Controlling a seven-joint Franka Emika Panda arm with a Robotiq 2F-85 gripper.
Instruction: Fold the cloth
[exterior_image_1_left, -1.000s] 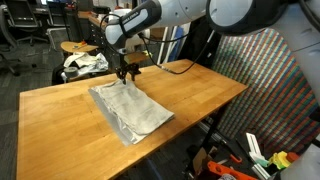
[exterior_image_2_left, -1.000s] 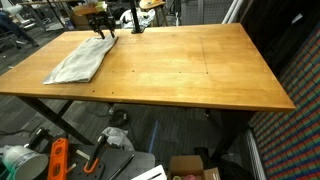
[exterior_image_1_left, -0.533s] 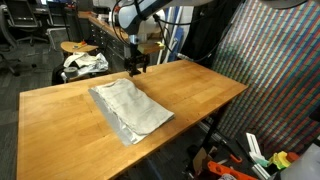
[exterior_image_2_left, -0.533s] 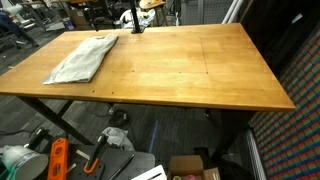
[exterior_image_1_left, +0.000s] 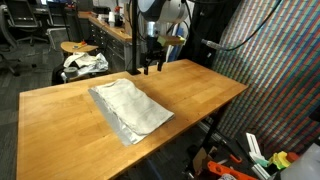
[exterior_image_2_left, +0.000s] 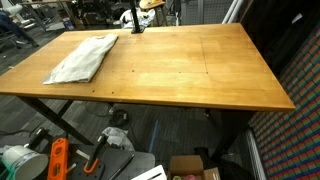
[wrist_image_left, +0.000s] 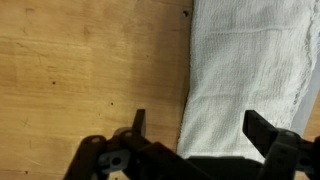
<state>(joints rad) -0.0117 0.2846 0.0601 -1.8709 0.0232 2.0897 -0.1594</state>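
A grey-white cloth (exterior_image_1_left: 129, 108) lies flat, folded into a long rectangle, on the wooden table (exterior_image_1_left: 190, 95). It also shows in an exterior view (exterior_image_2_left: 82, 57) near the table's far left corner. My gripper (exterior_image_1_left: 150, 68) hangs above a long edge of the cloth, clear of it, open and empty. In the wrist view the cloth (wrist_image_left: 245, 65) fills the right side, with bare wood on the left, and the two dark fingers of the gripper (wrist_image_left: 197, 122) stand wide apart above the cloth's edge without touching it.
A stool with a crumpled white cloth (exterior_image_1_left: 82, 62) stands behind the table. Chairs and benches fill the background. Orange tools (exterior_image_2_left: 58, 158) and boxes (exterior_image_2_left: 190, 168) lie beside the table. A patterned panel (exterior_image_1_left: 270, 80) stands beside the table.
My gripper has let go of the cloth and risen, moving back from the far edge of the table. The cloth has stayed where it lay.
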